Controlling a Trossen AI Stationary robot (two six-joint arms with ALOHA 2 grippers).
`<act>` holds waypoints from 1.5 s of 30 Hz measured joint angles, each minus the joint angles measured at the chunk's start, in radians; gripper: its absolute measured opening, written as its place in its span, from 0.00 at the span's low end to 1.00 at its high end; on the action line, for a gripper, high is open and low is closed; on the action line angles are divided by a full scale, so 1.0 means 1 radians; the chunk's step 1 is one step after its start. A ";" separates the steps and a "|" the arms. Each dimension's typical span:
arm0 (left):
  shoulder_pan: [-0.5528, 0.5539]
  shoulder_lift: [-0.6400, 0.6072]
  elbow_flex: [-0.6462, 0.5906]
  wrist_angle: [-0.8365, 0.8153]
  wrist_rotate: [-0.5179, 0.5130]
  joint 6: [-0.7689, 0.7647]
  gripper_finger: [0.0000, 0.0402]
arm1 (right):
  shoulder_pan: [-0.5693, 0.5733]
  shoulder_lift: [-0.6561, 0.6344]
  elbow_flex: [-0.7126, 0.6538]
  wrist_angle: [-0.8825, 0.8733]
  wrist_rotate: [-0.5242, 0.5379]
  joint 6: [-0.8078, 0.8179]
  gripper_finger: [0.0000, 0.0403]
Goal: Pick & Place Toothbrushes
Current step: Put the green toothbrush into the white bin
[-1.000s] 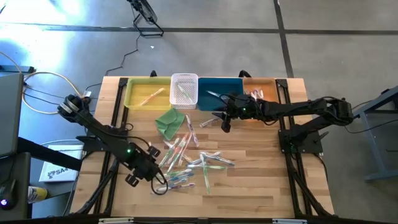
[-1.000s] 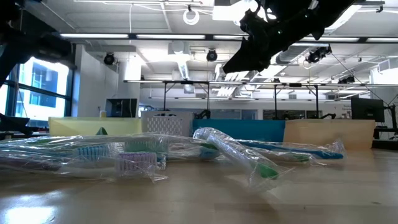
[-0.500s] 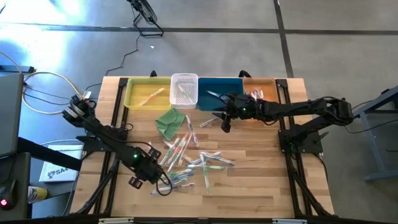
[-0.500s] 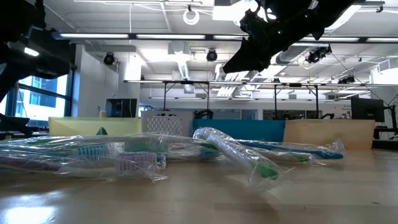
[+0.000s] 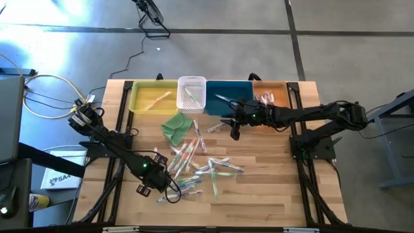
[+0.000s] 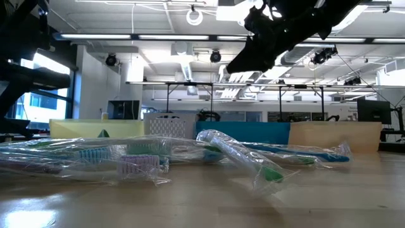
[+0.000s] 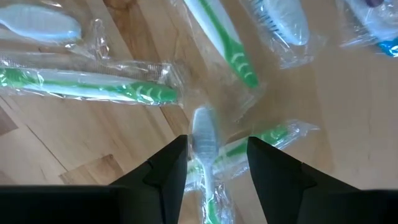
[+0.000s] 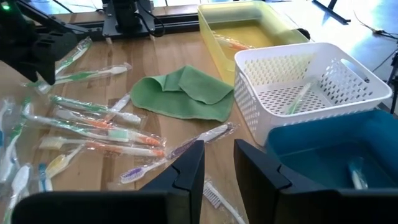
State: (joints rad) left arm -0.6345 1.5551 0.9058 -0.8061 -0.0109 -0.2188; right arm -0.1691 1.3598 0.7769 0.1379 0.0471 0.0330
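A few toothbrushes already lie in the yellow bin [image 5: 150,98], the white basket [image 5: 191,92] and the blue bin [image 5: 228,97], but most toothbrushes [image 5: 194,167] are still scattered on the bench [image 5: 259,194] beside the green cloth [image 5: 176,125]. The left gripper [image 7: 214,163], jaws open, straddles a green-handled toothbrush [image 7: 208,163] without clamping it, having moved lower over the pile's edge in the last second. The right gripper [image 5: 234,131] hangs unmoved by the blue bin, jaws slightly apart and empty.

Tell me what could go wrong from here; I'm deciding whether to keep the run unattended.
The left hand is open over overlapping green toothbrushes in slippery wrappers, so it may pinch two or lose its grip. The right hand hangs by the blue bin, near the white basket, and could snag either.
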 joint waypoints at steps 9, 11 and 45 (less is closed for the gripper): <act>0.000 0.000 0.000 0.033 0.000 -0.014 0.38 | 0.006 0.000 0.000 0.000 0.003 -0.003 0.20; 0.000 0.000 0.000 0.033 -0.001 -0.020 0.34 | 0.006 0.000 0.000 0.000 0.003 -0.003 0.20; -0.001 0.090 0.003 0.034 -0.035 0.012 0.29 | 0.006 0.006 0.000 -0.015 0.002 -0.003 0.20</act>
State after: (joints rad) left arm -0.6350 1.6448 0.9089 -0.7721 -0.0462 -0.2066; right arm -0.1635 1.3659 0.7765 0.1226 0.0490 0.0303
